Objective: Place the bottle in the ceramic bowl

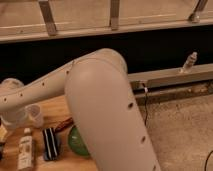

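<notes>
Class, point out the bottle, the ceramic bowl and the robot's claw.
bottle (25,152): camera view, on its label.
ceramic bowl (76,142): camera view, on its visible green left part.
claw (11,121): camera view, far left, above the bottle in the picture; on its lower end.

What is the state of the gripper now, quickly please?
Gripper: open, holding nothing; it is at the left edge of the view, near the bottle, which lies on the table.
</notes>
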`<state>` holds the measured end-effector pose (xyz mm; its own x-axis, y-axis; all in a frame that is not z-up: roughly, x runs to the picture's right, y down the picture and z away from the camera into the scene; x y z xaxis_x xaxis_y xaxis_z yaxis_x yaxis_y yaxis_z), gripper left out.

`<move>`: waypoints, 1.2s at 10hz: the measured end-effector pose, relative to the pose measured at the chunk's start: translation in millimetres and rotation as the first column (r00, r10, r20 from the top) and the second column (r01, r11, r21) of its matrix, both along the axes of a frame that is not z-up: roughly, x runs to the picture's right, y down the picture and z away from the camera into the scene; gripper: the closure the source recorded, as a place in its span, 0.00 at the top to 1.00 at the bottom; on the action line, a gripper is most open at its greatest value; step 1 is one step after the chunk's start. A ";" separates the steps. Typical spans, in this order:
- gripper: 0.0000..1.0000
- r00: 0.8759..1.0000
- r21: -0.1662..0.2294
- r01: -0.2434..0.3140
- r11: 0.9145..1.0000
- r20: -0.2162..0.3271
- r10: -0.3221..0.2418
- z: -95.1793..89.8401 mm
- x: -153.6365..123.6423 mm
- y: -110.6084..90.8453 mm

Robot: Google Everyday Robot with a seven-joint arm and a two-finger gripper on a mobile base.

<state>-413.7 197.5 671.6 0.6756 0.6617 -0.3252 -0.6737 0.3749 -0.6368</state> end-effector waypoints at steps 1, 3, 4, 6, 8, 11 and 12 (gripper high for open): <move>0.78 1.000 -0.022 -0.002 1.000 0.011 0.002 9.4 -6.2 6.8; 0.78 1.000 -0.086 -0.006 0.996 0.006 0.007 40.1 -4.2 28.5; 0.78 1.000 -0.106 -0.007 0.994 -0.002 0.007 48.5 -1.7 36.2; 0.78 1.000 -0.145 -0.013 0.989 -0.016 0.010 59.2 2.4 48.4; 0.78 1.000 -0.172 -0.012 0.985 -0.025 0.008 65.1 2.1 58.0; 0.78 1.000 -0.207 -0.012 0.978 -0.023 0.007 66.7 -2.8 75.0; 0.78 1.000 -0.215 -0.016 0.976 -0.029 0.010 67.9 -2.9 79.7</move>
<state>-416.7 277.2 739.5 0.6561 0.5831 -0.4791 -0.6960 0.2221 -0.6828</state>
